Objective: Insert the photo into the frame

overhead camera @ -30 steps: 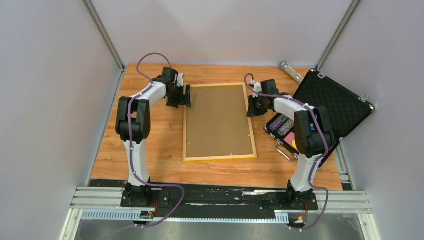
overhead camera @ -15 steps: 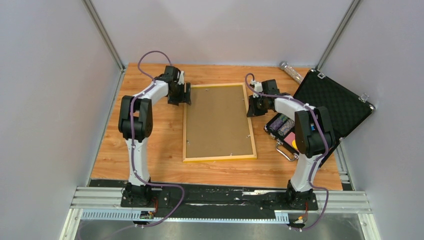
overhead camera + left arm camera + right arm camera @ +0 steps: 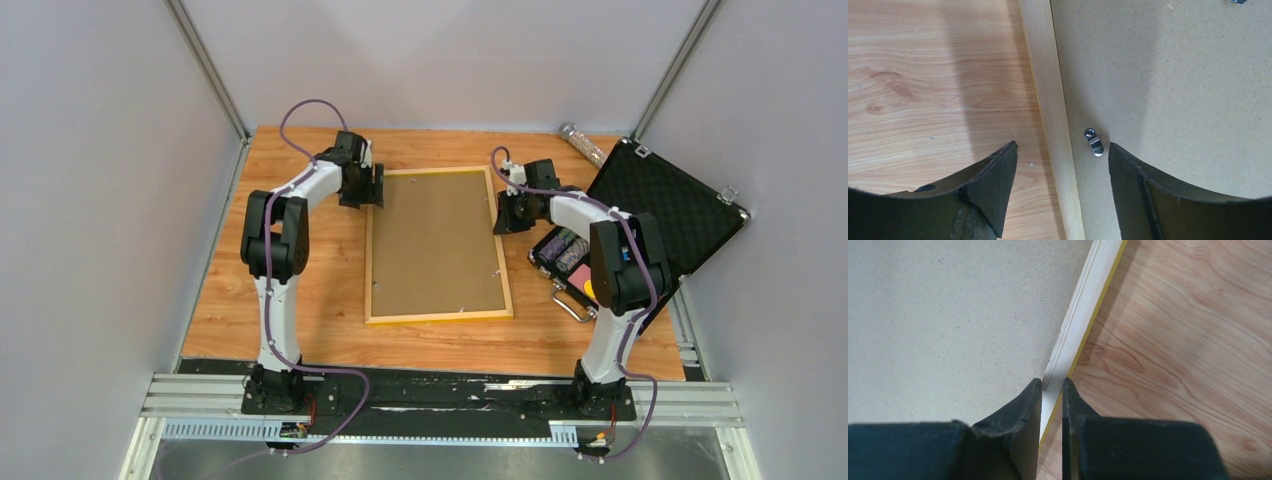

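Presently, frame (image 3: 435,245) face-down, left fingers (image 3: 995,175) spread astride its left rail, right fingers (image 3: 1030,402) pinching its right rail.

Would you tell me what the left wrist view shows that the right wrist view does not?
Only left wrist: a metal clip on the backing board, and the left end effector open, straddling the frame rail. Only right wrist: the frame's yellow outer edge, and the right end effector closed on the rail. Both: the pale wood rail, the board and the table.
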Action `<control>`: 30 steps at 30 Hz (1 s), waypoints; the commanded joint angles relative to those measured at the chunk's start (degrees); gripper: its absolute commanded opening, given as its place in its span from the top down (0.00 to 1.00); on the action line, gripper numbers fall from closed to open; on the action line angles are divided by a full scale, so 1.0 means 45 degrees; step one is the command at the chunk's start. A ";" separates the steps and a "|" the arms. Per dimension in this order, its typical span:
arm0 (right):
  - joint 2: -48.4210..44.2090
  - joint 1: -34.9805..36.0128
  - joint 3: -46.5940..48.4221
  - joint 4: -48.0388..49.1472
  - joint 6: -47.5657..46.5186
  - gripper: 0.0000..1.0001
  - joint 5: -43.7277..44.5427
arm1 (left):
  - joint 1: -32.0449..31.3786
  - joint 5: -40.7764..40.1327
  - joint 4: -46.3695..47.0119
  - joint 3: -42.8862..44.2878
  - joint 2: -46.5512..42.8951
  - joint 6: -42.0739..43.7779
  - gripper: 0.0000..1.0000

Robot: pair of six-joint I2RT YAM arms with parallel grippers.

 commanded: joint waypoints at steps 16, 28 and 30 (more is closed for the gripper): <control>-0.0160 -0.0109 -0.0355 -0.0816 -0.0171 1.00 -0.0736 | -0.0076 -0.0342 0.0630 -0.0529 -0.0215 0.0301 0.45; -0.0158 -0.0153 -0.0359 -0.0816 -0.0160 1.00 -0.0814 | -0.0076 -0.0272 0.0687 -0.0833 -0.0704 0.0646 0.58; -0.0158 -0.0142 -0.0344 -0.0820 -0.0142 1.00 -0.0832 | -0.0076 -0.0247 0.0709 -0.0930 -0.0806 0.0717 0.59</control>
